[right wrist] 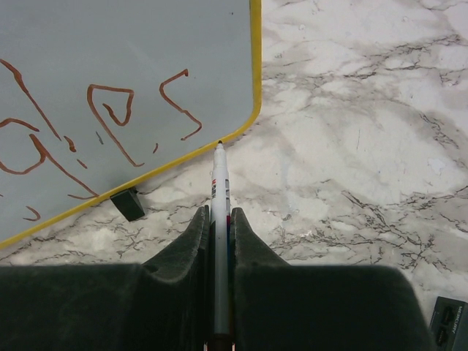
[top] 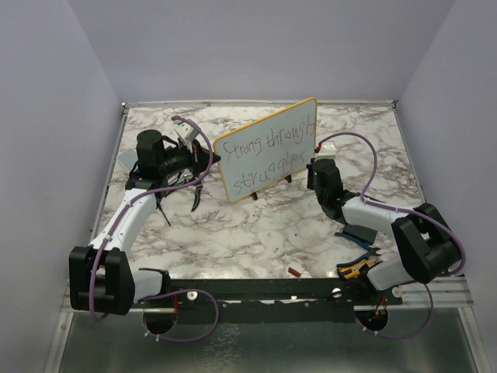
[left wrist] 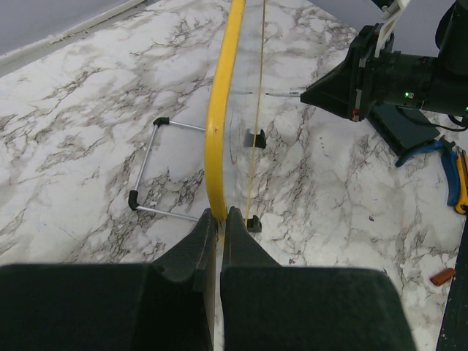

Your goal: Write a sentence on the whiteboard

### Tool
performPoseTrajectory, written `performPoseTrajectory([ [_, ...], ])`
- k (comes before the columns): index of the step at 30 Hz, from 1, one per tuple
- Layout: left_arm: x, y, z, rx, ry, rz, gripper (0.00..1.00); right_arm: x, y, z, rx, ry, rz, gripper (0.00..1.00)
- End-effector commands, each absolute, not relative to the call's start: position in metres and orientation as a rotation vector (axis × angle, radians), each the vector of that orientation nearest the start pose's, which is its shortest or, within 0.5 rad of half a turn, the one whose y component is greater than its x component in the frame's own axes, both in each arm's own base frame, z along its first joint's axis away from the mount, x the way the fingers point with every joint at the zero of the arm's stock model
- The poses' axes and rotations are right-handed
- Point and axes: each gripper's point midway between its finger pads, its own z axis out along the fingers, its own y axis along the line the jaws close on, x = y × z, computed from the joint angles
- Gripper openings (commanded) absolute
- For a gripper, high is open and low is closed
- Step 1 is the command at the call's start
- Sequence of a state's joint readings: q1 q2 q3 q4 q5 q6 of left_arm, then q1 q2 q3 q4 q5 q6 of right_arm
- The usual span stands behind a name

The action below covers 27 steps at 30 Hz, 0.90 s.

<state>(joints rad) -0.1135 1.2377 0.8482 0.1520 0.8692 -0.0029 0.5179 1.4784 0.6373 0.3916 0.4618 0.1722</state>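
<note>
- My left gripper (left wrist: 220,216) is pinched shut on the yellow frame (left wrist: 217,124), at the board's 9 o'clock edge. If I twist or pull that arm, the board could skid or tip off its wire stand (left wrist: 150,170).
- The whiteboard (top: 266,153) stands tilted on the marble table (top: 256,233), toward 12 o'clock from centre. The sentence (top: 264,136) crosses it in two lines. I judge the writing done, so any brush across the strokes could smear them.
- My right gripper (right wrist: 218,216) is clamped on the marker (right wrist: 219,183). The bare tip sits just off the board's 5 o'clock corner, near a black foot (right wrist: 129,203). A small drift toward 11 o'clock would leave a stray mark.
- Blue-handled pliers (top: 355,236) lie at 4 o'clock on the table, close beside the right arm. A wide retreat could knock them.
</note>
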Motion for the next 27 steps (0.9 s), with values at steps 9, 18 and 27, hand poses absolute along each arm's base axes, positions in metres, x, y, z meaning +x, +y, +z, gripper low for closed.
performPoseTrajectory([
  [9, 0.3366, -0.1716, 0.2444, 0.733, 1.626, -0.83, 0.0, 0.3902, 0.1333, 0.1014, -0.007, 1.922, -0.026, 0.01],
  [18, 0.3366, -0.1716, 0.2446, 0.733, 1.626, -0.831, 0.0, 0.3941, 0.1333, 0.0973, -0.002, 1.921, -0.034, 0.01],
  [27, 0.3365, -0.1715, 0.2436, 0.733, 1.628, -0.83, 0.0, 0.3995, 0.1363, 0.0987, 0.003, 1.907, -0.027, 0.01],
])
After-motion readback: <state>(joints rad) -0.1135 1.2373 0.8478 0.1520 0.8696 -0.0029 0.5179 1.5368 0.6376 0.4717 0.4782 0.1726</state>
